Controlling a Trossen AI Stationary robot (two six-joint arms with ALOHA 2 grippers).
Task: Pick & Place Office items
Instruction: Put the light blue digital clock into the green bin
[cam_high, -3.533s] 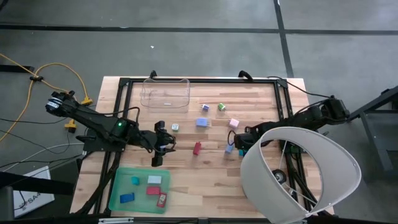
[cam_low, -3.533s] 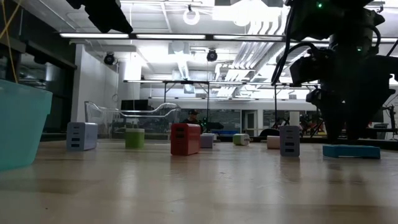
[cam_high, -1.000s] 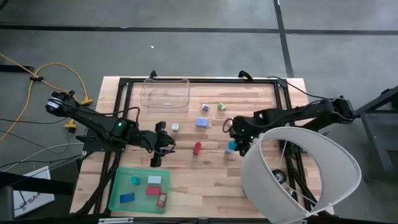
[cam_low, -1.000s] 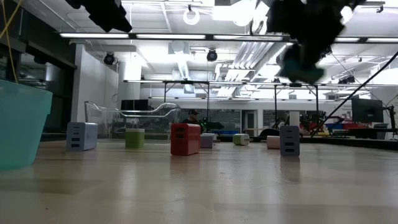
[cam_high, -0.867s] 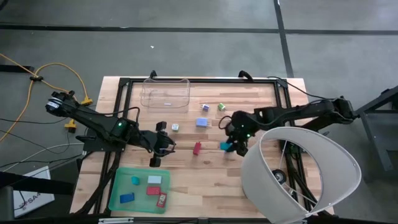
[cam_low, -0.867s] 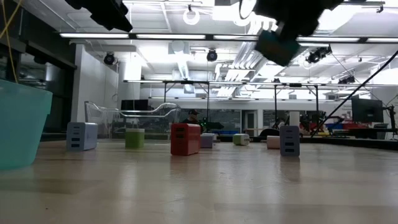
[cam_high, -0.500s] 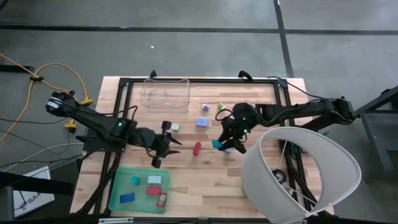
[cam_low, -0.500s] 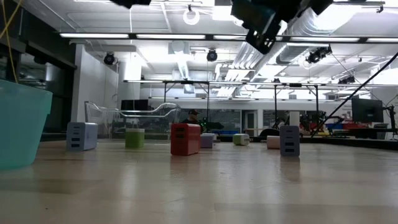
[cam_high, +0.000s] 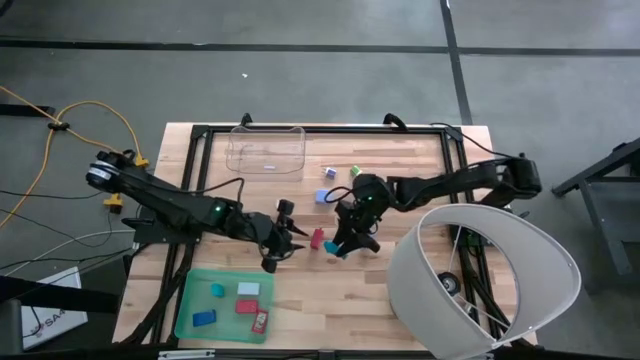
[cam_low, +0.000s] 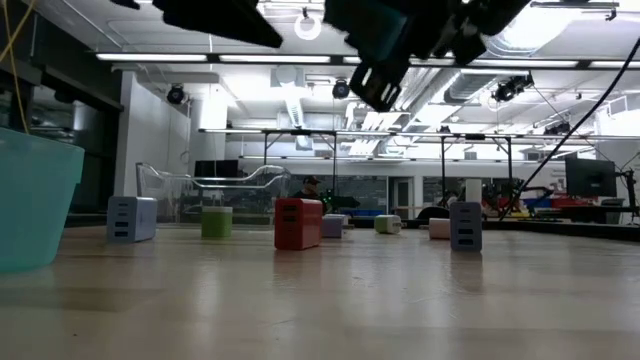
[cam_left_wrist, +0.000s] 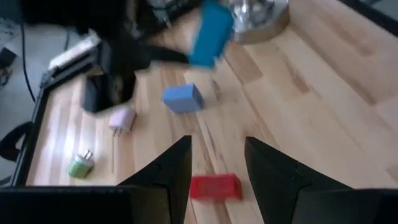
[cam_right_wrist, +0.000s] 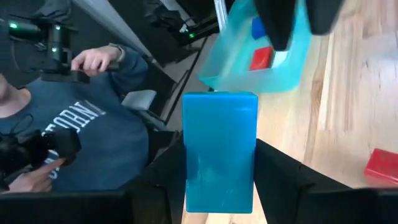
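On the desk's left front sits the tray (cam_high: 225, 306), already carrying a few items. The left hand (cam_high: 283, 238) hovers nearby, fingers parted and empty, above the red block (cam_left_wrist: 214, 186). Just right of it, the right hand (cam_high: 340, 243) is clamped on the teal block (cam_right_wrist: 219, 151), lifted off the desk, long axis along the fingers. The tray lies left of it and toward the front, so I judge the carry continues that way.

A bright blue block (cam_right_wrist: 220, 152) sits between dark fingers (cam_right_wrist: 281, 180). The tray (cam_high: 187, 305) is pale green, a red block (cam_high: 317, 238) lies on light wood (cam_high: 420, 170).
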